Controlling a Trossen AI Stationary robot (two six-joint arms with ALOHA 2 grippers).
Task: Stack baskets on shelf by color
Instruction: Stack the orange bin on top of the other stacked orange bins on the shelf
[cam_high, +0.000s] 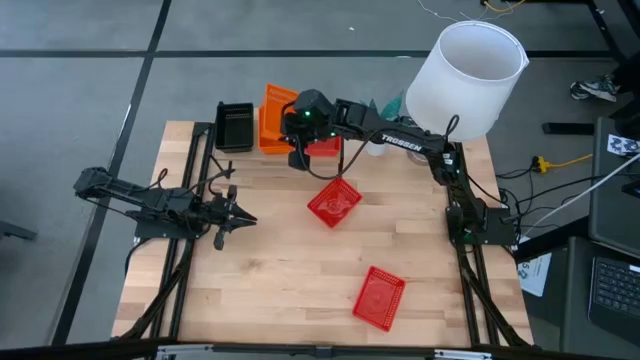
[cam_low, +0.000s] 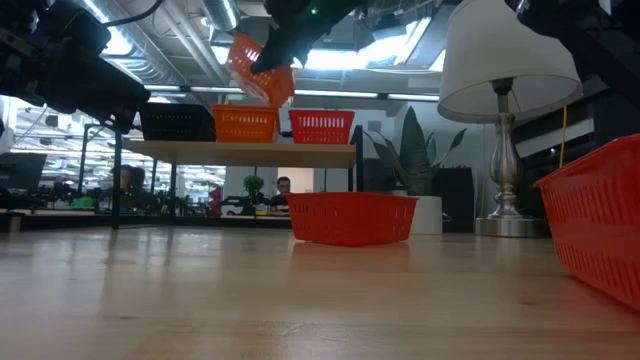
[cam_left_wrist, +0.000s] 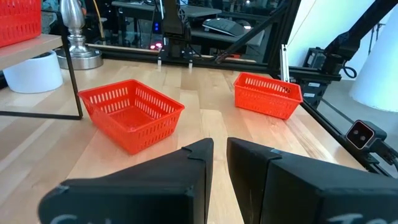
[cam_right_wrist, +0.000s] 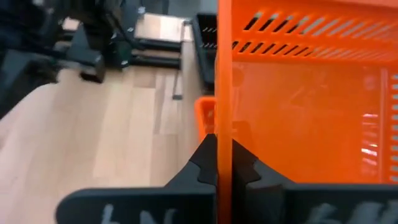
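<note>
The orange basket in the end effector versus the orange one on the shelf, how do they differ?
The held orange basket is tilted and lifted in the right end effector; the orange basket on the shelf sits level on the shelf, ungripped. Both share colour and slotted sides.

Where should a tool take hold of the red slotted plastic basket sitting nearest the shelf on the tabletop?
Probably on a rim wall of the red slotted plastic basket, coming from above with one finger inside and one outside. It sits upright and open-topped, turned diagonally, so the tool would need to rotate to match. The right tool already pinches the tilted orange basket that way.
</note>
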